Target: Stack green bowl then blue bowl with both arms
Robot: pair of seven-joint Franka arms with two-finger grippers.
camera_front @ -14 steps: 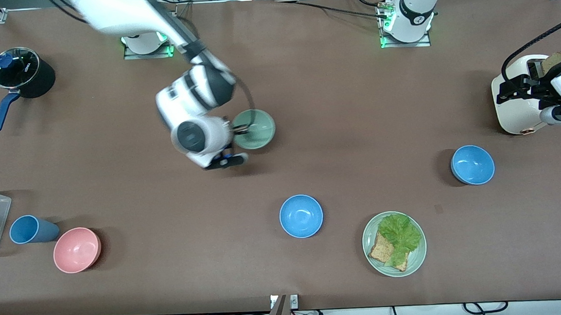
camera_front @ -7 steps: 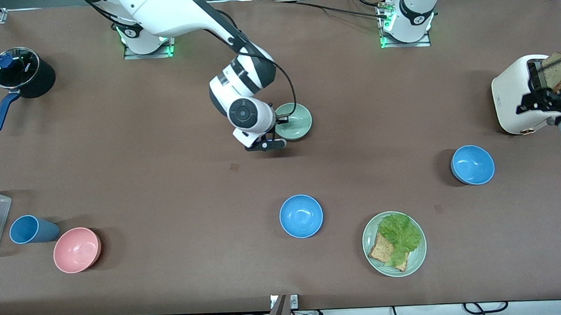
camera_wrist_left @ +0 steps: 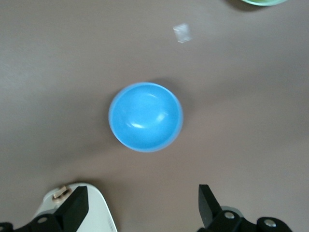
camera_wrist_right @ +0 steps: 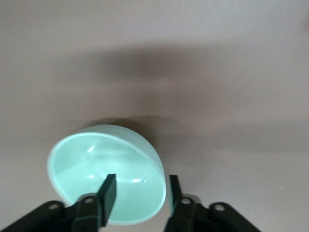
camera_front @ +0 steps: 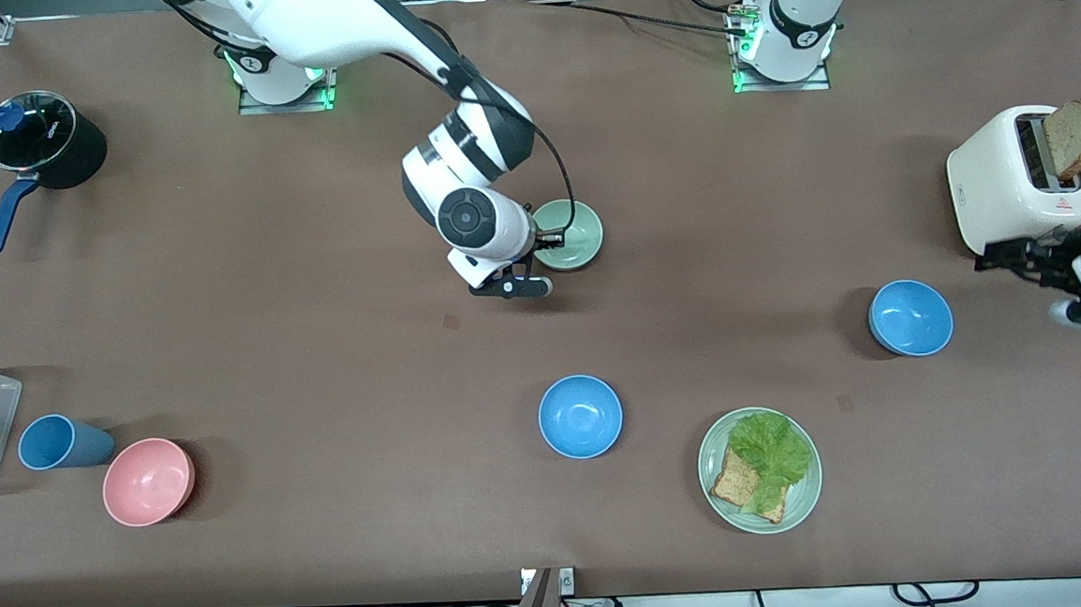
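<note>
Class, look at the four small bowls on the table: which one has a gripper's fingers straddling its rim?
The green bowl: the right gripper has one finger inside, one outside. Both blue bowls and the pink bowl stand alone.

No legible text on any item; faint, unreadable white lettering on pot lid [camera_front: 40,130]
</note>
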